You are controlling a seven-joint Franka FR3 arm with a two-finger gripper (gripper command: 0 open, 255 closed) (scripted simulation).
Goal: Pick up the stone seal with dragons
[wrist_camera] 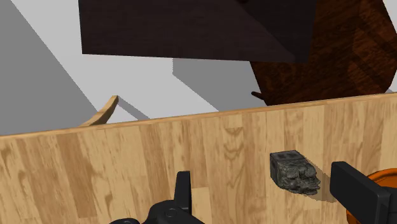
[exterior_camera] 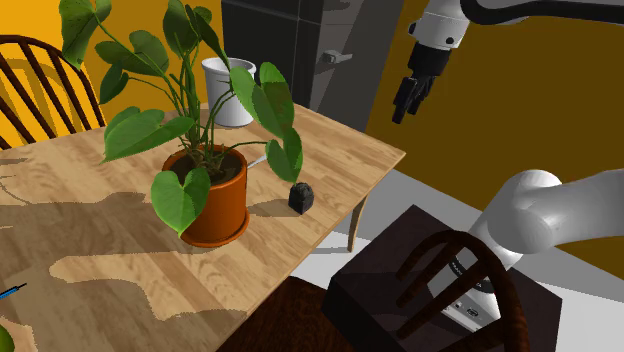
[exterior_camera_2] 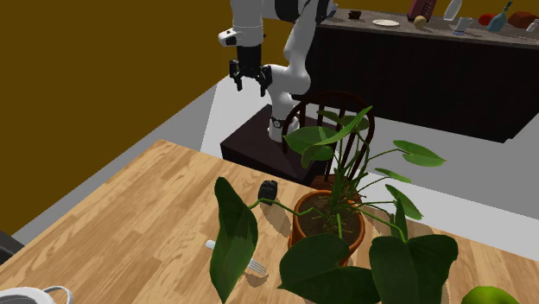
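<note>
The gripper [exterior_camera_2: 248, 84] hangs well above the wooden table [exterior_camera: 100, 235], its jaws spread wide and clasping nothing. The stone seal [wrist_camera: 294, 172] (dark, its carving probably dragons, though hard to make out) sits on the table near its edge, close to the terracotta plant pot [exterior_camera: 215, 205].

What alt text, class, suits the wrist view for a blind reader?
A dark carved stone seal lies on a wooden table, framed by the open black pincer, not held. An orange pot edge shows beside it.
</note>
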